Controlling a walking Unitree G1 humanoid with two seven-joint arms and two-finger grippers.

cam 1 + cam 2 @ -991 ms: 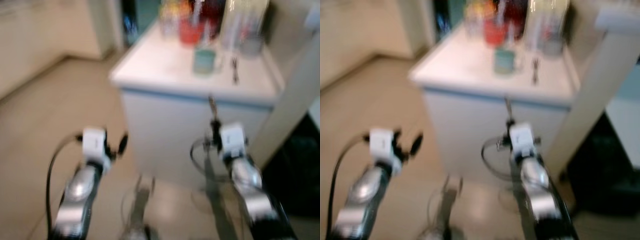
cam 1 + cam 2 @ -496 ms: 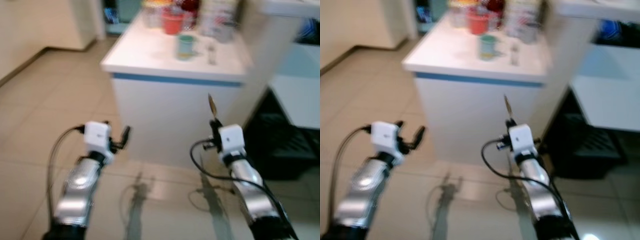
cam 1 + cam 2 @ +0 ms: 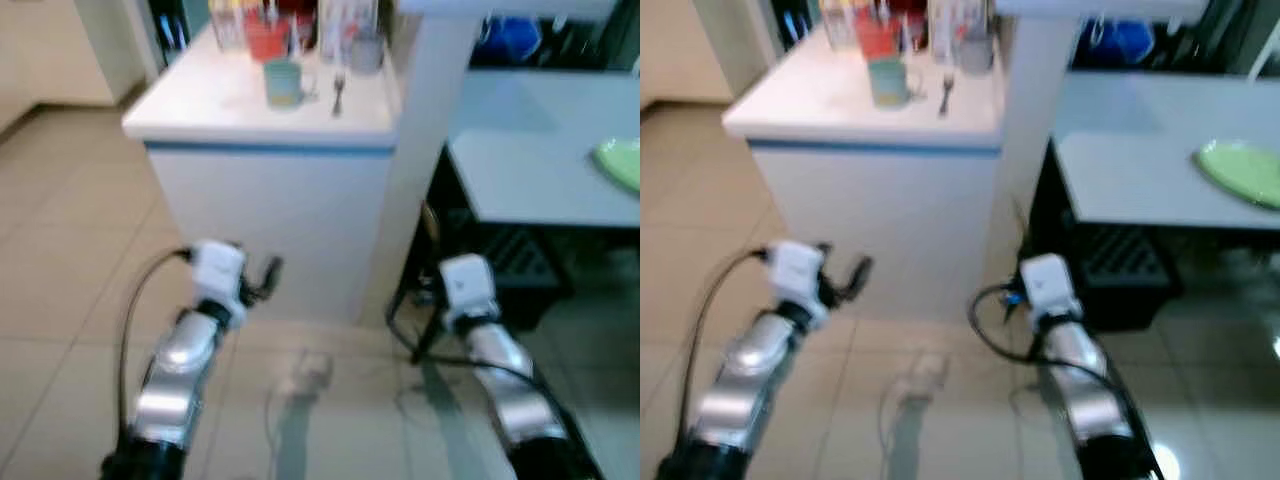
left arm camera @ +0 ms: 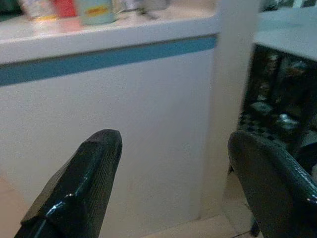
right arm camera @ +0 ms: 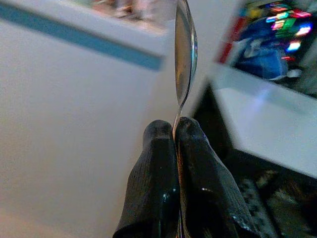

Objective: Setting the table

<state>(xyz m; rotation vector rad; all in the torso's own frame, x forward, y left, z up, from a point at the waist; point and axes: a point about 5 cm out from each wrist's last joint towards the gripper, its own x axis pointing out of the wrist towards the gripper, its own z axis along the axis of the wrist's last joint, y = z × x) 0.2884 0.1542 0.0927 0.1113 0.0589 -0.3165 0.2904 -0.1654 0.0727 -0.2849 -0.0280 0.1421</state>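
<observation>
1. My right claw (image 5: 176, 130) is pressed fully together on the handle of a spoon (image 5: 185, 54); the bowl of the spoon stands upright above the fingertips, seen edge-on.
2. In the head views that claw sits in the air in front of me, low, near the gap between the white counter and the grey table, with the spoon's bowl rising just above the fingers.
3. My left claw (image 4: 173, 183) is spread wide and has hold of nothing; its two black fingers (image 4: 84, 183) frame the white side of the counter.
4. The white counter (image 3: 200, 100), a surface with a blue band under its top edge, stands ahead of me and to my left.
5. On it a pale green mug (image 3: 283, 81) stands near the front, with a fork (image 3: 338, 96) lying just beside it; behind them are a red cup (image 3: 266, 40) and other blurred containers I cannot name.
6. To my right lies the grey surface (image 3: 1120, 170), carrying a green plate (image 3: 1243, 170) near its front edge.
7. Under that surface is a dark rack (image 3: 1120, 265), too blurred to make out.
8. The floor (image 3: 70, 260) is beige tile.
</observation>
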